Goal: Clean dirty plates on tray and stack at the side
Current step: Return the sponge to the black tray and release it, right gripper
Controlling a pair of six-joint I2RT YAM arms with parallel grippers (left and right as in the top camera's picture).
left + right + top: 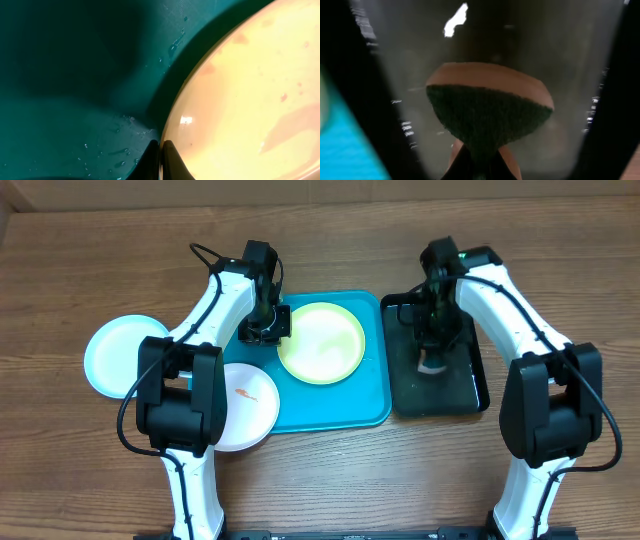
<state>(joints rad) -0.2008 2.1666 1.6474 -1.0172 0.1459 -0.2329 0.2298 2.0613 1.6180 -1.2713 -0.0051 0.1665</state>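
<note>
A: Plates [321, 342] first. Where is each one?

B: Green plate [330, 345] lies flat in the tray [365, 402] and shows reddish smears. White plate [250, 408], with one orange smear, overlaps the tray's near-left corner and sits mostly over the tray. The left arm hides part of it, so I can't tell whether it rests on the rim. Blue plate [112, 355] is on the table, well left of the tray.

A: And the grippers?

B: Left gripper [160, 156] is clenched at the green plate's left rim. It seems to be pinching that rim, though the close view is dark there. Right gripper [477, 167] is clamped on a sponge [487, 112], low over the black tray [462, 385].

A: Anything else in the trays?

B: The tray has water drops beside the green plate. The black tray has nothing but water and the sponge.

A: What could go wrong?

B: A thin-rim pinch may slip once the sponge presses down, so the plate could skid or tip. The left arm passes right over the white plate, so a swing could knock that plate off the corner. Stacking the green plate now would carry its smears into the pile.
</note>
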